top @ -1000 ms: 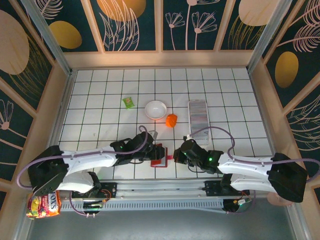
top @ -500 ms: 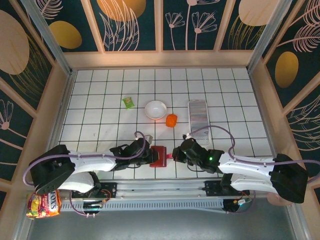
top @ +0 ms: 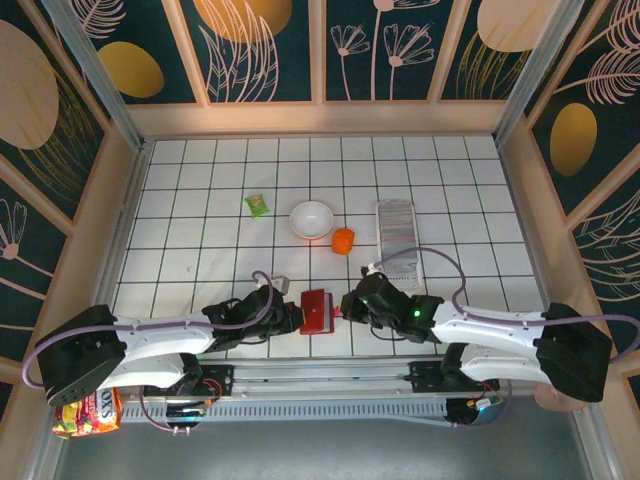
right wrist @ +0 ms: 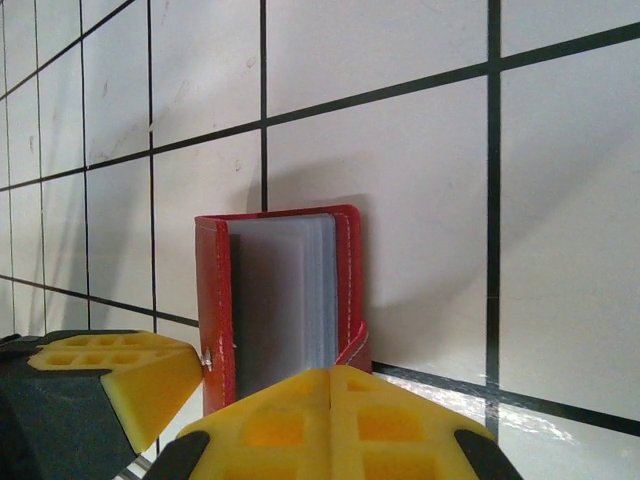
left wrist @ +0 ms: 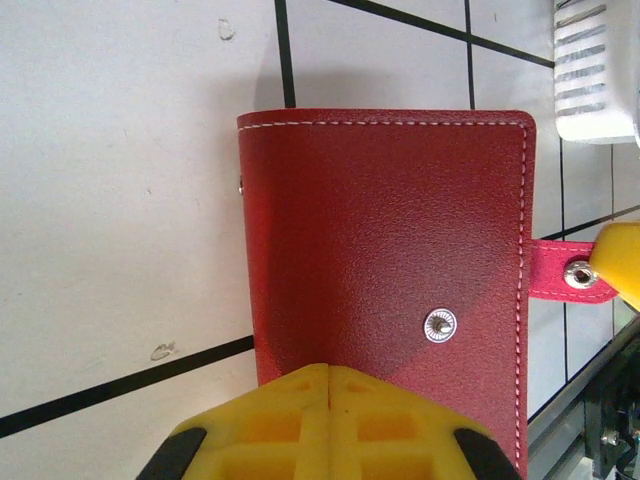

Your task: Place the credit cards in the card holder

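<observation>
The card holder (top: pixel 317 311) is a dark red wallet lying partly open near the front edge, between both grippers. In the left wrist view its cover (left wrist: pixel 385 240) faces up, the snap stud bare and the strap (left wrist: pixel 555 272) sticking out to the right. My left gripper (left wrist: pixel 328 372) is shut, its tip over the cover's near edge. My right gripper (right wrist: pixel 330 375) is shut at the strap end. Whether it pinches the strap is unclear. Pale sleeves (right wrist: pixel 285 300) show between the covers. The credit cards (top: pixel 396 228) form a silvery ribbed row in a clear tray further back.
A white bowl (top: pixel 311 219), a small orange object (top: pixel 343 240) and a green packet (top: pixel 258 205) lie mid-table behind the holder. Wooden walls ring the tiled table (top: pixel 200 180). A snack bag (top: pixel 85 410) sits off the table at the front left.
The left gripper has shut and its arm has drawn back toward the front left. The card holder's cover has come down, but it still stands partly open. The right gripper has stayed by the strap.
</observation>
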